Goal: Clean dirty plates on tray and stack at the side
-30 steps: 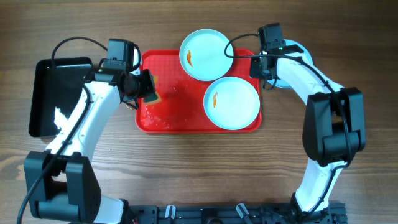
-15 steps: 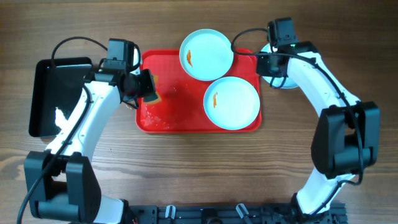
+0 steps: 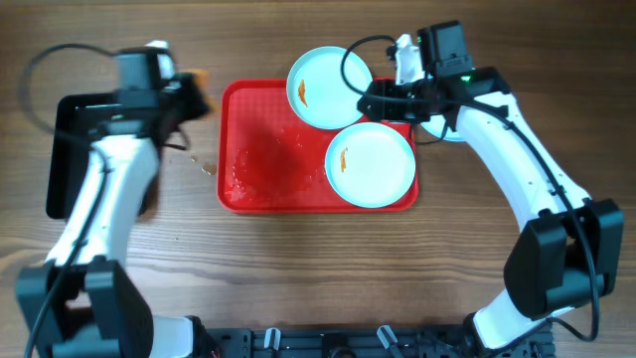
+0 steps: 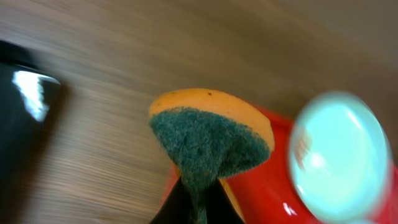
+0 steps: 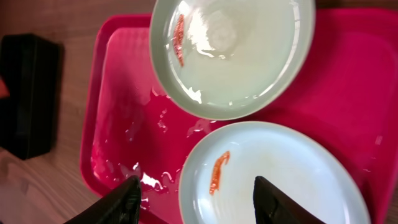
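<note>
Two pale plates with orange smears are in view: one overlaps the far edge of the red tray, the other lies on its right half. A sliver of a third plate shows right of the tray, under my right arm. My right gripper hangs open above the gap between the two smeared plates, holding nothing. My left gripper is left of the tray, shut on an orange sponge with a green scrub face.
A glossy black tray sits at the far left of the wooden table. The red tray's left half is wet with droplets. Small drops of liquid lie on the wood beside the tray's left edge.
My left arm swung left off the red tray with the sponge, toward the black tray. My right gripper opened and moved left from the side plate to over the tray.
</note>
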Motion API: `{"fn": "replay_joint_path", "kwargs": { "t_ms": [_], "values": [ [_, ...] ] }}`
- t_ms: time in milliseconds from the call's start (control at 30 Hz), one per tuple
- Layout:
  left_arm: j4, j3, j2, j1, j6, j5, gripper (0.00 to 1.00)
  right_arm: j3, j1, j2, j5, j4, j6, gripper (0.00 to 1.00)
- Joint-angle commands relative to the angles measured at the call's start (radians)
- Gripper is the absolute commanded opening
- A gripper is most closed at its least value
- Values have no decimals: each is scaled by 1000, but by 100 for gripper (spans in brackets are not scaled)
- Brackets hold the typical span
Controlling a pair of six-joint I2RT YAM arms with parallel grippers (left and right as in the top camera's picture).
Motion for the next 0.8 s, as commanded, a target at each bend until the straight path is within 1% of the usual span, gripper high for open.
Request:
{"fn": "replay_joint_path", "kwargs": {
  "t_ms": [0,33,67,167,300,400,467,600,700,733,767],
  "values": [
    [4,3,-18,211,-34,-161,4,14,51,-5,-32,42,-2,60],
    [6,3,3,264,-48,-162,4,14,71,-5,-16,61,4,62],
    [6,3,27,304,-55,-162,4,14,93,-5,21,76,28,66],
    [4,3,127,394,-57,-161,4,14,156,-5,126,77,51,70],
    [-2,3,225,428,-57,-152,4,14,201,-5,186,76,51,74],
    [-2,0,282,428,-58,-142,4,14,205,-5,188,77,58,74],
    [2,0,314,431,-58,-74,4,14,205,-5,187,76,58,74],
    [36,0,377,494,-58,212,4,14,205,-5,187,62,56,75],
    [44,0,390,556,-56,312,4,14,205,-5,187,65,51,75],
    [44,0,390,586,-32,362,4,14,205,-5,187,72,51,76],
    [43,0,390,599,-27,376,4,14,205,-5,187,78,51,77]
  ]
}}
